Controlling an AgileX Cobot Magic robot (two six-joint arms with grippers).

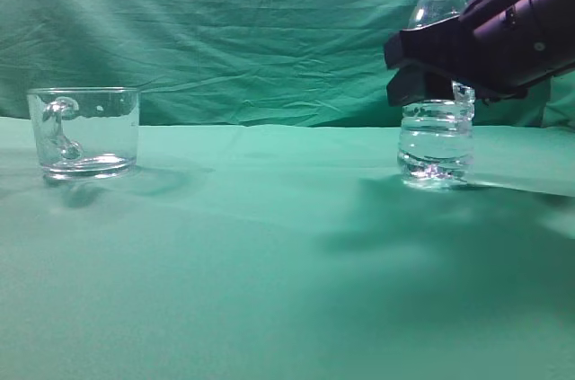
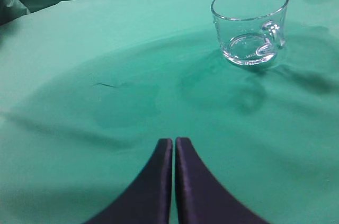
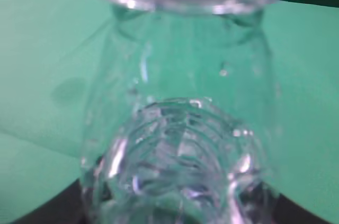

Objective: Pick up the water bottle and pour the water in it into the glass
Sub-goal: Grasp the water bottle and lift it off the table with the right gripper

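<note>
The water bottle (image 1: 437, 119) stands upright on the green cloth at the right, uncapped, with the water (image 1: 436, 148) filling its ribbed lower part. My right gripper (image 1: 422, 66) reaches in from the right and is closed round the bottle's middle. In the right wrist view the bottle (image 3: 180, 128) fills the frame, with dark fingers against both its sides. The glass (image 1: 85, 133) stands empty at the far left, its handle towards the camera. My left gripper (image 2: 174, 142) is shut and empty, hovering well short of the glass (image 2: 249, 23).
A green cloth (image 1: 269, 245) covers the table and a wrinkled green backdrop (image 1: 234, 30) hangs behind. A wide stretch of cloth lies between the glass and the bottle.
</note>
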